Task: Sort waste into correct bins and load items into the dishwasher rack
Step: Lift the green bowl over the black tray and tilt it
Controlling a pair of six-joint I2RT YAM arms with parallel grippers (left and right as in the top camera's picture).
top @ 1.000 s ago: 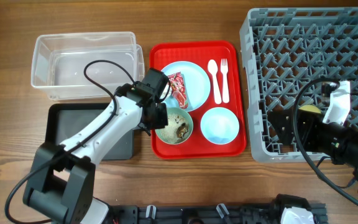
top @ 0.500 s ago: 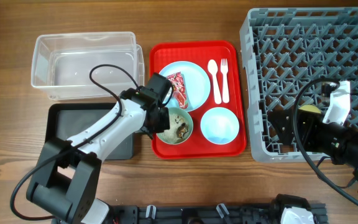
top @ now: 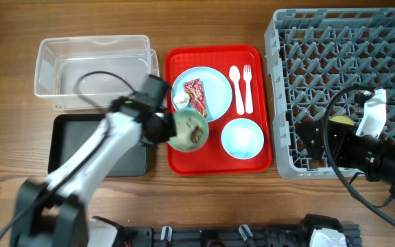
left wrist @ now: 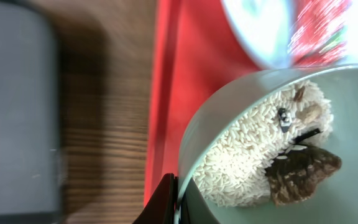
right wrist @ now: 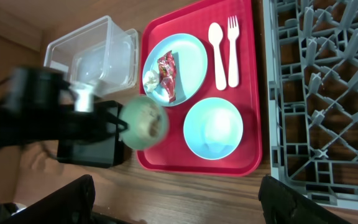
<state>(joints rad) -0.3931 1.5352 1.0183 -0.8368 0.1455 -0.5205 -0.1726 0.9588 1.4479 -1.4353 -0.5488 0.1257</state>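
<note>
1 bowl [top: 190, 130] now in left tool [top: 169, 129]

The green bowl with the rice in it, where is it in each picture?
Overhead: the green bowl is near the middle, over the left edge of the red tray.
Left wrist: the green bowl is very close and fills the lower right.
Right wrist: the green bowl is a blurry circle left of the middle.
Shared landmark: the red tray, beside the bowl in all three views.

Left claw [top: 164, 129] clamped shut; right claw [right wrist: 179, 208] seemingly wide open.
</note>
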